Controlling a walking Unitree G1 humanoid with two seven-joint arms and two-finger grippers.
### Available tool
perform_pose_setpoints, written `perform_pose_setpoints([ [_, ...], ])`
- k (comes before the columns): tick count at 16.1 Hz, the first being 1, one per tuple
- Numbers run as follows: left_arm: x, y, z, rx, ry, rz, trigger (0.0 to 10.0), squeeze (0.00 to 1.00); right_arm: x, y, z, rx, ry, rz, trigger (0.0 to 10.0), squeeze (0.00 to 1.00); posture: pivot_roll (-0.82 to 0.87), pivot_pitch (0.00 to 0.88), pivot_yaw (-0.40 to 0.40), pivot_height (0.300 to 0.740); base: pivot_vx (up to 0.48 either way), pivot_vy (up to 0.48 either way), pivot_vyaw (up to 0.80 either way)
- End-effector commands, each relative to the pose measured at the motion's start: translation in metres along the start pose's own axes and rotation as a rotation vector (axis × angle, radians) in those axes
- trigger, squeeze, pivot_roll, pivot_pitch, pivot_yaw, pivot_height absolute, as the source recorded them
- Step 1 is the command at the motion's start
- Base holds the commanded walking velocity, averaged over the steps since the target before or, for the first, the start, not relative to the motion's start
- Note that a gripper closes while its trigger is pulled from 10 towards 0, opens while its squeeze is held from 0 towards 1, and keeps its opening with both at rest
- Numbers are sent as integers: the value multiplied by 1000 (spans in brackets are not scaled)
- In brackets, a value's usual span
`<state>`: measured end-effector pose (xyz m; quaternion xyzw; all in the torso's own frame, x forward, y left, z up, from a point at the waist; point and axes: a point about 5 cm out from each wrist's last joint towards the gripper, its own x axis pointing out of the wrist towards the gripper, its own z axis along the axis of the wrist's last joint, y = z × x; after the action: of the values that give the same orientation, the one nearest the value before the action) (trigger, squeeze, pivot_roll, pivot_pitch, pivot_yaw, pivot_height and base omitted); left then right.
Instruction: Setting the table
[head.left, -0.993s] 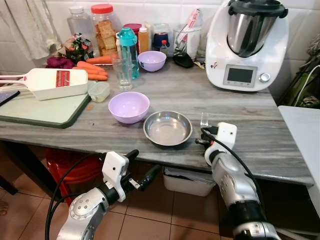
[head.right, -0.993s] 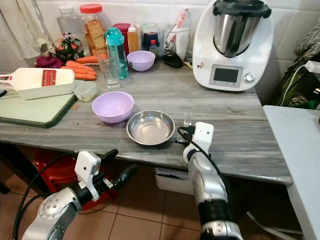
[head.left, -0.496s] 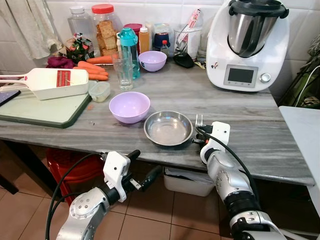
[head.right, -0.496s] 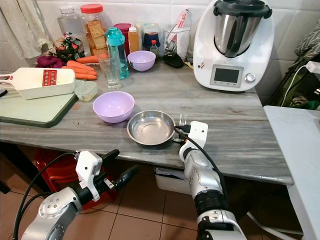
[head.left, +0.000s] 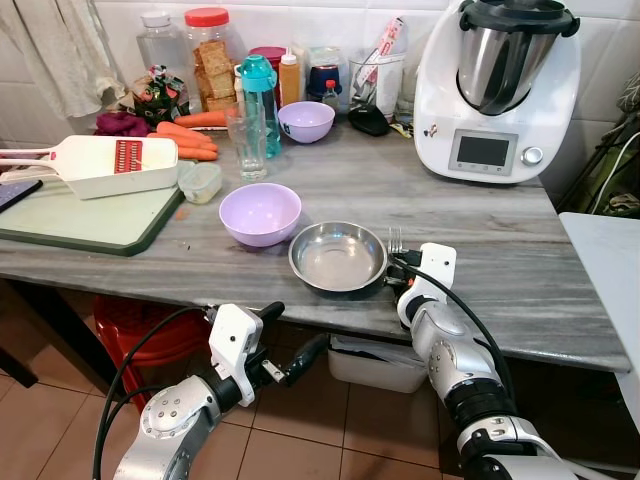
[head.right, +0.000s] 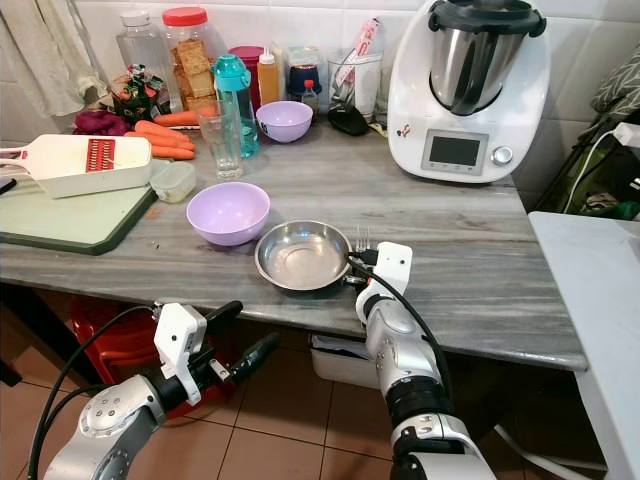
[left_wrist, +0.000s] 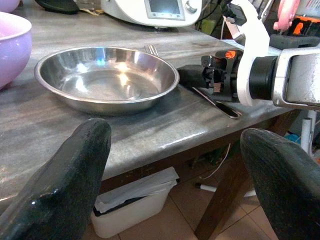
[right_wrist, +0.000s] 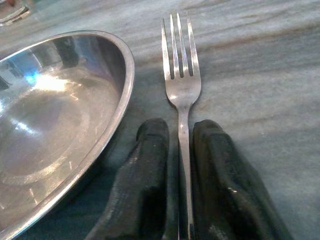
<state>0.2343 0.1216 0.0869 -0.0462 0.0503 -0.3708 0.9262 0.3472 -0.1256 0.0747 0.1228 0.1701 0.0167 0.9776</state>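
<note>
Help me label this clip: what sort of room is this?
Most likely a home kitchen: a white food processor stands on a grey worktop against a tiled wall, with carrots and jars at the back and a steel dish.

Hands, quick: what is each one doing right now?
Left hand: open, holding nothing, below the table edge.
Right hand: closed on the fork, beside the steel bowl.

Fork (right_wrist: 181, 85) handle concealed between right gripper (right_wrist: 180, 165) fingers. Steel plate (right_wrist: 55, 125) cut off at frame edge.
</note>
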Motion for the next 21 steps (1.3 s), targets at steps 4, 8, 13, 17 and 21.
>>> perform_pose_setpoints([
  [4, 0, -1, -1, -2, 9, -22, 10000, 0, 0, -5, 5, 6, -24, -22, 10000, 1000, 39, 0, -4, 740, 0, 0, 0],
  [8, 1, 0, 0, 5, 6, -16, 10000, 0, -4, -7, 15, 6, -92, -33, 10000, 1000, 42, 0, -5, 740, 0, 0, 0],
  [13, 1, 2, 2, 14, -9, -5, 10000, 0, -17, -5, 32, 19, -214, -20, 10000, 1000, 37, 0, -3, 740, 0, 0, 0],
  [17, 6, 11, 10, 48, -55, 92, 10000, 0, -44, -16, 39, -6, -344, -62, 10000, 1000, 32, 0, 0, 740, 0, 0, 0],
  [21, 13, 23, 17, 71, -86, 231, 10000, 0, -66, -28, 38, -82, -408, -74, 10000, 1000, 24, 0, 8, 740, 0, 0, 0],
])
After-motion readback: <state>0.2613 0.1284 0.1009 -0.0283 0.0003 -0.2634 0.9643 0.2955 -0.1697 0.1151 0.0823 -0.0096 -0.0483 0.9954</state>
